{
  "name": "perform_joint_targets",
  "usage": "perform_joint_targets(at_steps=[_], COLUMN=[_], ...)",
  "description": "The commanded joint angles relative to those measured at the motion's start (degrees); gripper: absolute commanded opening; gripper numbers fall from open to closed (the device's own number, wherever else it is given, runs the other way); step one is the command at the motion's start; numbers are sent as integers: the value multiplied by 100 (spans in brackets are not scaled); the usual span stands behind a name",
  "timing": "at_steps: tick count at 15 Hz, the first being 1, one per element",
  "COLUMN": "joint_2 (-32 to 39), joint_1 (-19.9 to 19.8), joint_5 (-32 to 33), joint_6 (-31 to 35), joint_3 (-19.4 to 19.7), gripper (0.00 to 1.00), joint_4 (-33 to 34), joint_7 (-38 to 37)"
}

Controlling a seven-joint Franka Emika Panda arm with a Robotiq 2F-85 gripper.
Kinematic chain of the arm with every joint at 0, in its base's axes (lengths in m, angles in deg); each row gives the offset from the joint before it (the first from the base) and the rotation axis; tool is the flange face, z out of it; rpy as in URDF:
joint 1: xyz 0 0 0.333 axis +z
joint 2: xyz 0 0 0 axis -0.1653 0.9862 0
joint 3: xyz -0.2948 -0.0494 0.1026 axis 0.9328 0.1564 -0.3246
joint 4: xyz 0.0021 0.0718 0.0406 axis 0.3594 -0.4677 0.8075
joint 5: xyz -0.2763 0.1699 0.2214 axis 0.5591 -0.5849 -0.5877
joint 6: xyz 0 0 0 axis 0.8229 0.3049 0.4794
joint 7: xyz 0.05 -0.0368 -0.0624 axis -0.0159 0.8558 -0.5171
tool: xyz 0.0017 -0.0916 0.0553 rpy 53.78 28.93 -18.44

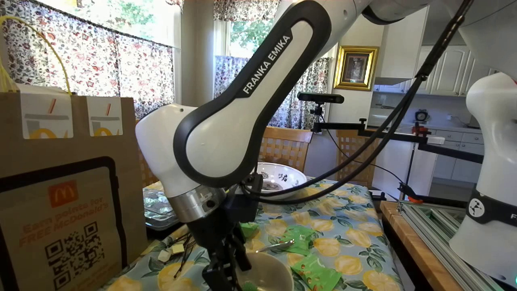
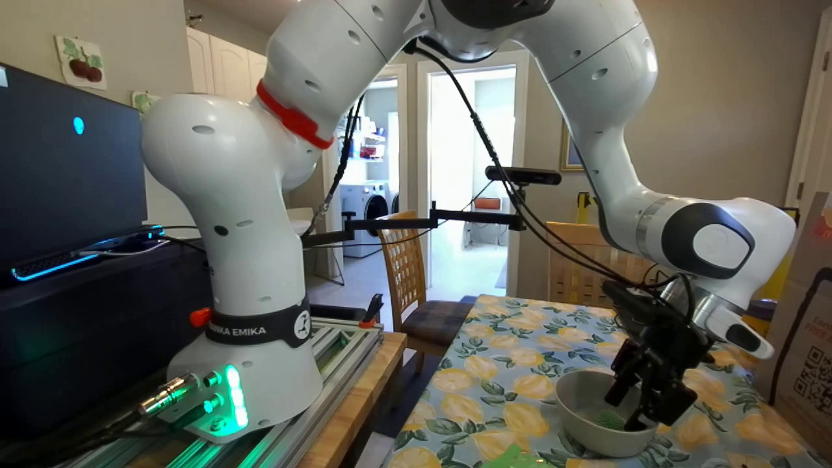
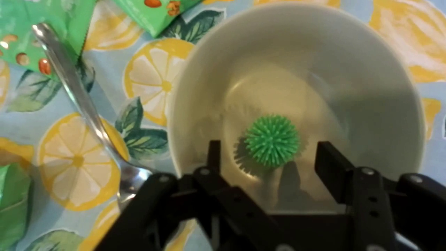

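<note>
Inspecting the end effector (image 3: 269,153) finds it released: its fingers stand apart, with visible gaps either side of a green spiky ball (image 3: 273,141), so nothing is grasped. The ball rests on the floor of a pale bowl (image 3: 379,104), between and just beyond the fingertips; the curved wall presumably stops it rolling away. The end effector reaches into the bowl at a tilt, and its finger spread is judged wide enough to straddle the ball. Contact between finger and rim cannot be determined.

Left of the end effector in the wrist view, a metal utensil (image 3: 87,108) lies with its handle end on a green packet (image 3: 21,35), which apparently props it; its lower end is partly hidden. Another packet (image 3: 155,15) lies ahead, near the rim. The table (image 2: 481,370) supports these items. A paper bag (image 1: 72,173) stands upright beside the end effector, away from the robot base (image 2: 279,383).
</note>
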Motion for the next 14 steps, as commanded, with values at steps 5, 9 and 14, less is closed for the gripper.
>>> perform_joint_targets(at_steps=[5, 9, 14], joint_2=[212, 252, 265], joint_1=[120, 195, 236], joint_5=[188, 282, 374], joint_6=[-163, -178, -174], joint_3=[71, 83, 94], gripper=[74, 77, 38], joint_4=[271, 279, 288], joint_7=[21, -9, -20])
